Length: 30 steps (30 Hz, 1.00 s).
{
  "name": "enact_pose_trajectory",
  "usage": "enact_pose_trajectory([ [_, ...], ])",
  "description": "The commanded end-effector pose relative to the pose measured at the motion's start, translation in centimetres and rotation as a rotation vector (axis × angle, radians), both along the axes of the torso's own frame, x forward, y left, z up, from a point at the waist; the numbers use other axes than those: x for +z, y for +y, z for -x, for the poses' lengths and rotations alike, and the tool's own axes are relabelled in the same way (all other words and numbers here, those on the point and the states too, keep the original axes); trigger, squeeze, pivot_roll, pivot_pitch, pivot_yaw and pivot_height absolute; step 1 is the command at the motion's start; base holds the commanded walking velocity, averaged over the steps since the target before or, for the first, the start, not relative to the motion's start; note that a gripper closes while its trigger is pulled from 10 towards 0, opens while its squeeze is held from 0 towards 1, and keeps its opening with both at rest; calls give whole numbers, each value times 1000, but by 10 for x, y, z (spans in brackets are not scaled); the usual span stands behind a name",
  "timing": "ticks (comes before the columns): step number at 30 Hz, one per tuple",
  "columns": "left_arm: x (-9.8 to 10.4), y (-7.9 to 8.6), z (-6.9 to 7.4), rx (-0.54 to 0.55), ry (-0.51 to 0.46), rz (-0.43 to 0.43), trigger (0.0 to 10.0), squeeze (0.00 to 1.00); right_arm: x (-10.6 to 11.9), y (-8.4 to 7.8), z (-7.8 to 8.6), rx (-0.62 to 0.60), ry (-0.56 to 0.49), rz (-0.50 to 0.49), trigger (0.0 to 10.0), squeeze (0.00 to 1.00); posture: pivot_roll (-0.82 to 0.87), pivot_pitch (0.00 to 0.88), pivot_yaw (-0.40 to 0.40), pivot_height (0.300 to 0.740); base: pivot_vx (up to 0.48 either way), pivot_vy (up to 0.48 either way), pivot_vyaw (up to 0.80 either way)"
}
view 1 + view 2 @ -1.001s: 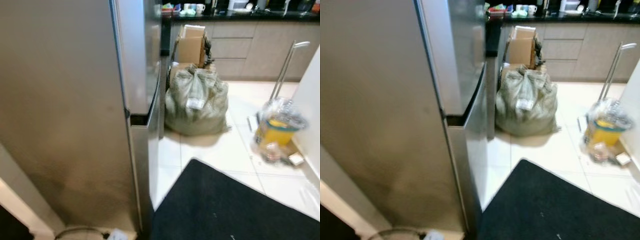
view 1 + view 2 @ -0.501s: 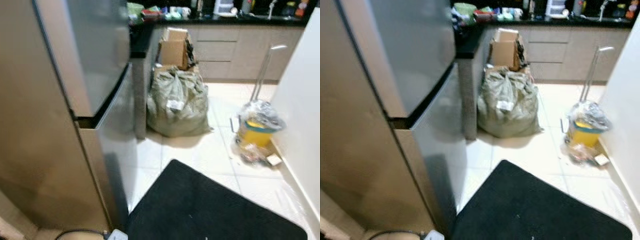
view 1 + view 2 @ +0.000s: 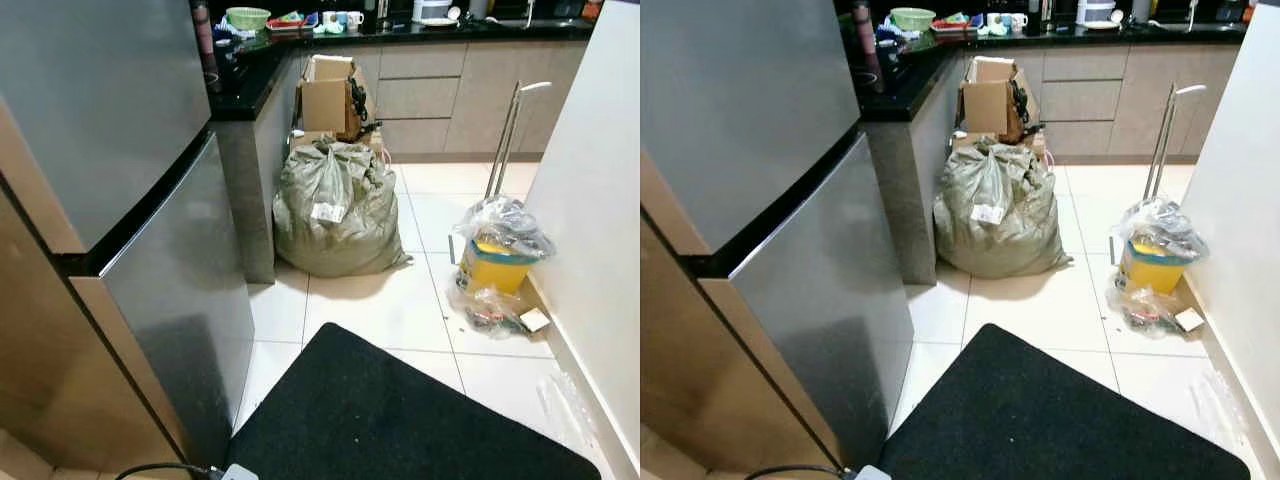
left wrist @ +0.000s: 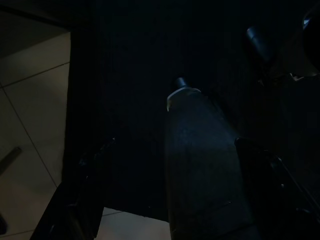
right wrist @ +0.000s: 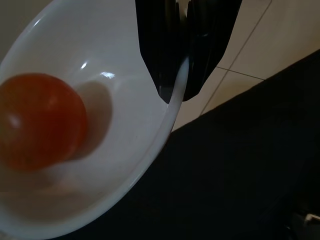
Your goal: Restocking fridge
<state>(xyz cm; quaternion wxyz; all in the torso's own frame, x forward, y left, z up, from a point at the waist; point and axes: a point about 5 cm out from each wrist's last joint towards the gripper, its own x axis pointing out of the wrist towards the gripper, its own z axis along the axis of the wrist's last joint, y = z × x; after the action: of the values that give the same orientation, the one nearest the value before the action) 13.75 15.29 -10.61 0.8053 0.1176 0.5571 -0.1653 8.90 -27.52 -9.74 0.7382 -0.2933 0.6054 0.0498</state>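
In the left eye view we face a tall brushed-steel fridge (image 3: 120, 200) filling the left half of the frame, both its doors closed, the dark seam between upper and lower door running diagonally. Beyond it, at centre, a stuffed grey-green woven sack (image 3: 335, 212) sits on the pale tiled floor (image 3: 400, 310), with an open brown cardboard box (image 3: 328, 98) behind it. A black-topped kitchen counter (image 3: 250, 70) runs along the upper edge. At right a yellow bucket under clear plastic (image 3: 498, 255) stands by the white wall; a black floor mat (image 3: 400, 420) fills the lower centre.

The right eye view gives the same scene.

The left wrist view is very dark; we make out the mat and a strip of tile, and we cannot tell how the left pincer (image 4: 170, 165) stands.

In the right wrist view the right pincer (image 5: 175, 92) is clenched on the rim of a glossy white ceramic bowl (image 5: 100, 150), one finger inside, one outside. A round red tomato (image 5: 40, 120) lies loose in the bowl at the left of the frame. We judge the bowl stiff, slick and breakable, and the tomato free to roll, so we should keep it level. The fridge door is not yet open.
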Motion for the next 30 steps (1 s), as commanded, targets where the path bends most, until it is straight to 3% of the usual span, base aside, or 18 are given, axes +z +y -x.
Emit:
enact_pose_trajectory([
  [1,0,3,1,22,-3,-12,10000,0,-1,6,-6,-11,-24,-48,10000,0,-180,0,42,740,0,0,788],
  [10,1,5,-3,47,-28,-20,10000,0,-1,8,-7,-11,-22,-61,10000,0,-176,0,41,740,0,0,788],
  [19,6,4,-16,108,-88,-2,10000,0,-1,6,-5,-9,-11,-61,10000,0,-173,0,37,740,0,0,788],
  [27,6,2,-17,105,-87,7,10000,0,0,7,-7,-5,-30,-61,10000,0,-169,0,36,740,0,0,788],
  [30,5,1,-13,81,-68,19,10000,0,-1,9,-8,14,-13,-57,10000,0,-169,0,40,740,0,-317,0],
])
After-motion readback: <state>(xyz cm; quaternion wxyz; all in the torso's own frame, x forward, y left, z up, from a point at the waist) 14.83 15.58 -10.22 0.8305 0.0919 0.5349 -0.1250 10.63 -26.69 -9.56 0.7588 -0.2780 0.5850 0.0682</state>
